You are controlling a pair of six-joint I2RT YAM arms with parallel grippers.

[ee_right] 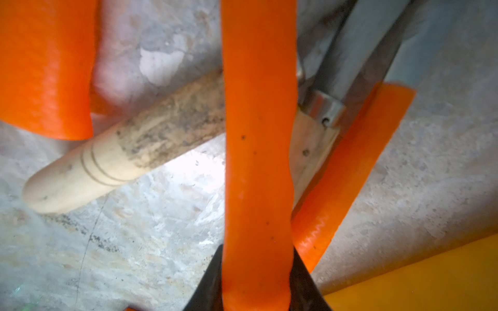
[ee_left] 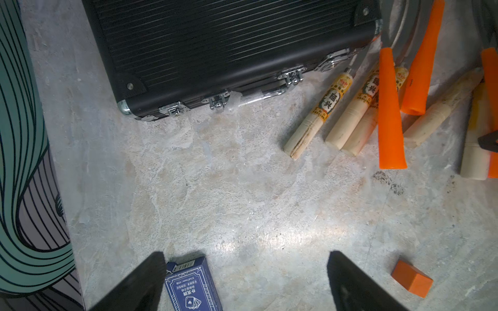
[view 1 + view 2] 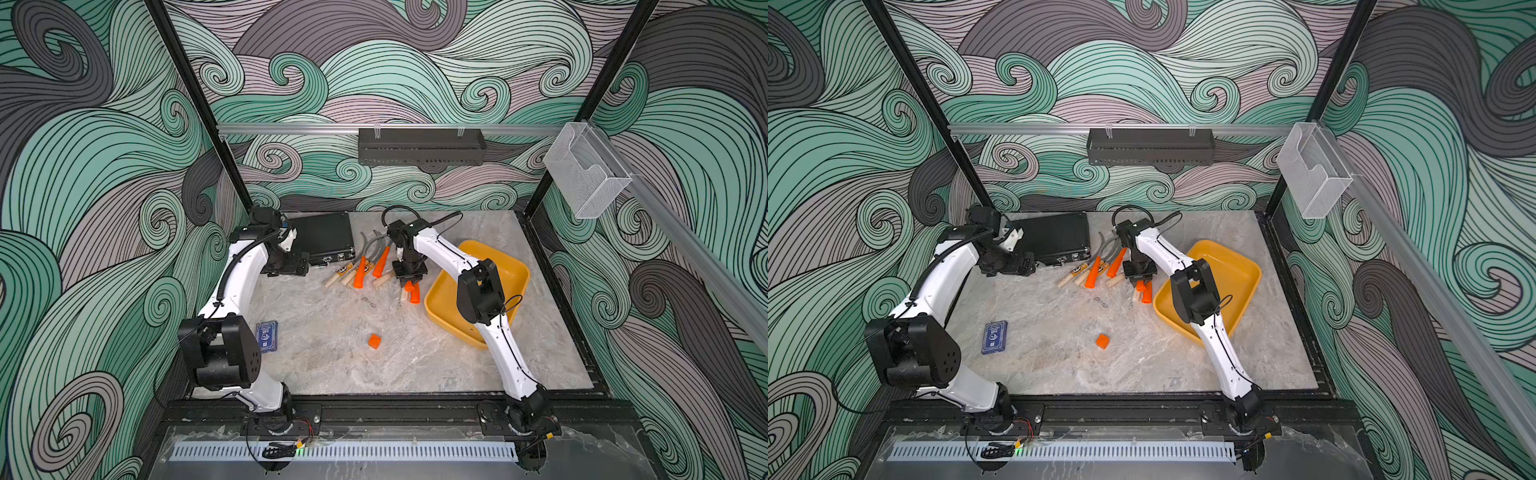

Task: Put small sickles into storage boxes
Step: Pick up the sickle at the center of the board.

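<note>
Gripping an orange-handled sickle point(image 1: 257, 134) in my right hand point(image 1: 256, 280), pinched narrow on its handle, at the pile far-centre on the table point(image 3: 332, 357), left hand point(image 2: 246, 255) wide and idle, next I'd lift clear and carry right into the empty-looking yellow tray point(image 3: 517, 272).

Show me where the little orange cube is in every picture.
Both top views: small orange plastic cube on marble table, closer to its front edge than the sickles.
Left wrist: beside the open left gripper.
Right wrist: not there.
Landmark: blue playing-card box, missing from right wrist.
</note>
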